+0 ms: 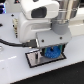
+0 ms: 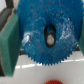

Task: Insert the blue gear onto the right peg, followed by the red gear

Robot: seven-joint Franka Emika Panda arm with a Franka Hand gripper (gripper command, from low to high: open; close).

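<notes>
My gripper [image 1: 51, 53] is shut on the blue gear [image 1: 53, 51] and holds it just over the black-bordered pale base plate [image 1: 34, 61]. In the wrist view the blue gear [image 2: 45, 37] fills most of the picture, flat face toward the camera, with its central hole showing dark. A teal finger pad [image 2: 10, 42] presses on the gear's rim. The red gear [image 2: 51, 82] shows only as a sliver at the picture's edge, on the white table. The right peg is hidden behind the gear and the gripper; I cannot tell whether it is in the hole.
A black cable [image 1: 12, 44] runs across the white table on the exterior view's left. The arm's large white body [image 1: 40, 20] hangs above the plate and hides what lies behind it.
</notes>
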